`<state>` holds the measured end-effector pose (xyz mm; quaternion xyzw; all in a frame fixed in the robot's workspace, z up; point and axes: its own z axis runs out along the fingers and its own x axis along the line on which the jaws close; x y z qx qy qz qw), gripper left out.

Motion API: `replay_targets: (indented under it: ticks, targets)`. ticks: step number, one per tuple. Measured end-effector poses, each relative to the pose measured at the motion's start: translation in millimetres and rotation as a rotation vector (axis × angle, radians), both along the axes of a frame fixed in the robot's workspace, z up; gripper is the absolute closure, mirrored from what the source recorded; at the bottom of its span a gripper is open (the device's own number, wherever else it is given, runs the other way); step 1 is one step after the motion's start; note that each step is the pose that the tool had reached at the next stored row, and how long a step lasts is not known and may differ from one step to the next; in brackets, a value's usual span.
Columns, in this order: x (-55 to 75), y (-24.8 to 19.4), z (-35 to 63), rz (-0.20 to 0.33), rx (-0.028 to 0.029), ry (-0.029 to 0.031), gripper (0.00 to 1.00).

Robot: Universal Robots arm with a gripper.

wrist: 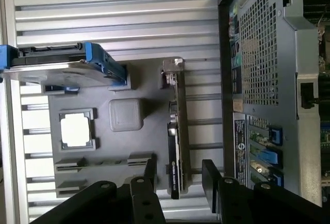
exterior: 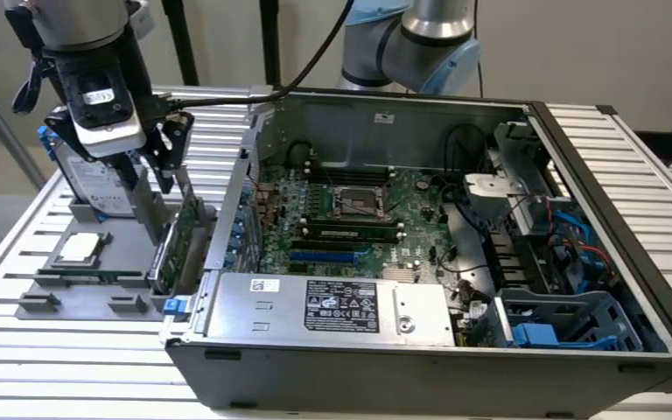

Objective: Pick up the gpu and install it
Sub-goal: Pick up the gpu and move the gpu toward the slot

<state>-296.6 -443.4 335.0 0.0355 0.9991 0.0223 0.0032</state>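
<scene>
Fingers [wrist: 210,180] of the gripper [exterior: 158,179] [wrist: 179,182] are spread, one to each side of the gpu [exterior: 179,245] [wrist: 175,131], with a gap on both sides (no contact can be seen). The gpu is stood on edge in a grey holder [exterior: 80,289] [wrist: 124,149] on the slatted counter [exterior: 32,350] [wrist: 103,7], just beside the opened computer case [exterior: 430,354] [wrist: 268,53]. A hard drive with blue rails [exterior: 91,188] [wrist: 51,72] is stood upright in the same holder.
</scene>
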Motion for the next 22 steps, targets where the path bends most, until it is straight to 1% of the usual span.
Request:
replay_targets:
  ticks: [5,6,12,22]
  targets:
    - [0.0,-2.4,-9.1,0.000,0.0001,-0.0001,1.00]
    - [0.0,-2.9,-11.1,0.000,0.0001,-0.0001,0.00]
    - [-0.1,-4.6,-21.9,0.000,0.0001,-0.0001,0.00]
    - [0.0,-4.6,-40.1,0.000,0.0000,-0.0002,0.00]
